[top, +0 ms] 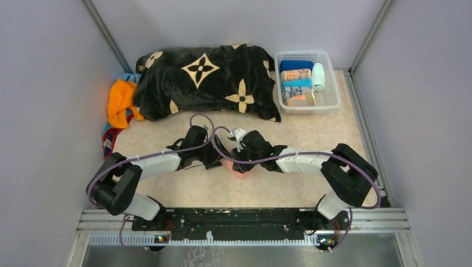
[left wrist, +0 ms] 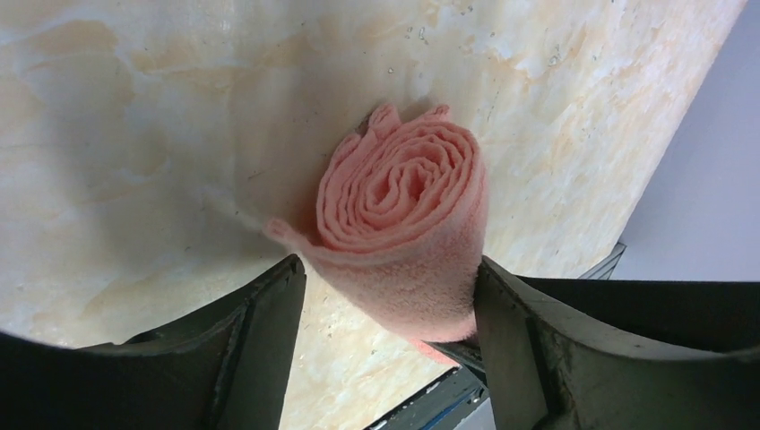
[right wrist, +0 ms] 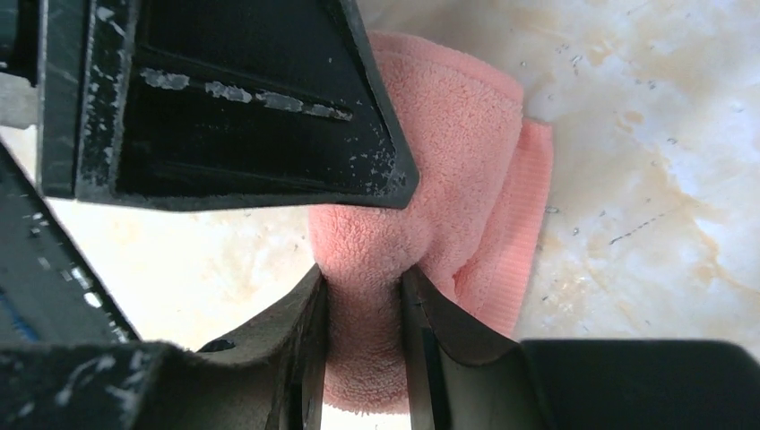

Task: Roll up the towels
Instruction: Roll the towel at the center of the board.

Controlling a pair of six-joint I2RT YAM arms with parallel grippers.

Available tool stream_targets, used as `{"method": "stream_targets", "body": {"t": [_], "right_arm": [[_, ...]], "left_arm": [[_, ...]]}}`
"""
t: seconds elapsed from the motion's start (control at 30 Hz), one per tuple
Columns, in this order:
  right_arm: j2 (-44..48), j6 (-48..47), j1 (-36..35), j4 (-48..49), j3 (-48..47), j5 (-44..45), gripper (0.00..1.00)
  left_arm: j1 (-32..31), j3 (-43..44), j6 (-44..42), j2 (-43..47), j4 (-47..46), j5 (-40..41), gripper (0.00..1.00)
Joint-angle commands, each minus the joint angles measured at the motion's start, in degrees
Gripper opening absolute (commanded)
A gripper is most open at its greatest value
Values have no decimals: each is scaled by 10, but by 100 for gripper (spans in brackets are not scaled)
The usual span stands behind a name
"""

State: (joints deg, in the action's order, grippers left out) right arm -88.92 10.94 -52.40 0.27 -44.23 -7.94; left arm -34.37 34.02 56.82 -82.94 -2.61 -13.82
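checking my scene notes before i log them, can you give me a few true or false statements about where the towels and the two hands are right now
1. The pink towel is wound into a spiral roll. True.
2. The right hand is open and clear of the pink towel. False: it is pinching the towel.
3. The basket is empty. False: it holds several rolled towels.
4. An orange towel lies at the left end of the black blanket. True.
5. The left hand has the pink roll between its two sides. True.
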Motion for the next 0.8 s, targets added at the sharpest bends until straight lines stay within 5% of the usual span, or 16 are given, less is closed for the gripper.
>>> {"method": "stream_targets", "body": {"t": [0.0, 0.3, 0.47, 0.77], "right_arm": [[-3, 47, 33, 21, 42, -138, 31], [8, 2, -15, -91, -21, 66, 50], [0, -19, -55, -127, -62, 177, 56], [-79, -17, -88, -139, -113, 202, 61]], "left_arm": [[-2, 3, -3, -33, -19, -12, 71], [-3, -1, 1, -98, -28, -25, 46], [-3, -10, 2, -97, -26, -18, 45], [-4, -9, 6, -96, -19, -8, 46]]}}
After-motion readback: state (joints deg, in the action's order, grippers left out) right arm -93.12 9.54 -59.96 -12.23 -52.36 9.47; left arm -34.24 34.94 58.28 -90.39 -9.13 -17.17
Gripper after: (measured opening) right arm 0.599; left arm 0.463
